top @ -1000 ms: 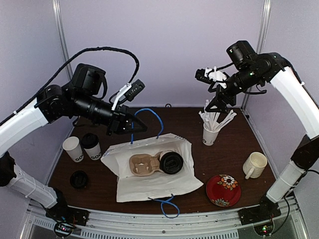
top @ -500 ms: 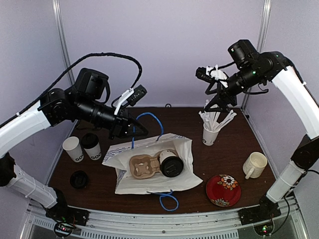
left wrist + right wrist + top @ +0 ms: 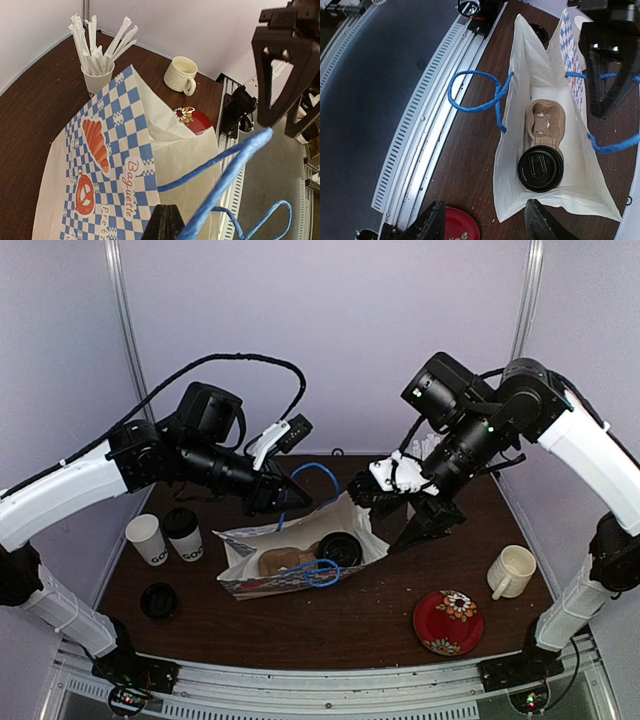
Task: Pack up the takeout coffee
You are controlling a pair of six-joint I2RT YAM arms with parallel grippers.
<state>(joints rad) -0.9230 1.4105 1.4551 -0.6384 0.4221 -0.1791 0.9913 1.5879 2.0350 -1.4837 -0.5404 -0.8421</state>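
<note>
A lidded takeout coffee point(image 3: 540, 167) stands in a brown carrier tray point(image 3: 546, 120) inside the white paper bag point(image 3: 300, 550), which stands up with its mouth open. My left gripper point(image 3: 290, 490) is shut on the bag's far blue handle point(image 3: 225, 200) and holds that side up. Above the bag's right end hangs my right gripper point(image 3: 482, 222), jaws part open with nothing between them. Two more coffee cups stand at the left: one without a lid point(image 3: 147, 538) and one with a black lid point(image 3: 184, 532).
A loose black lid point(image 3: 158, 600) lies near the front left. A cream mug point(image 3: 512, 570) and a red plate point(image 3: 448, 621) sit at the right. A cup of white stirrers point(image 3: 97, 80) stands behind the bag. The near blue handle point(image 3: 475, 95) hangs free.
My right arm swung down from above the stirrers to the bag's right end, its jaws narrowing. The left gripper moved a little right and down with the handle.
</note>
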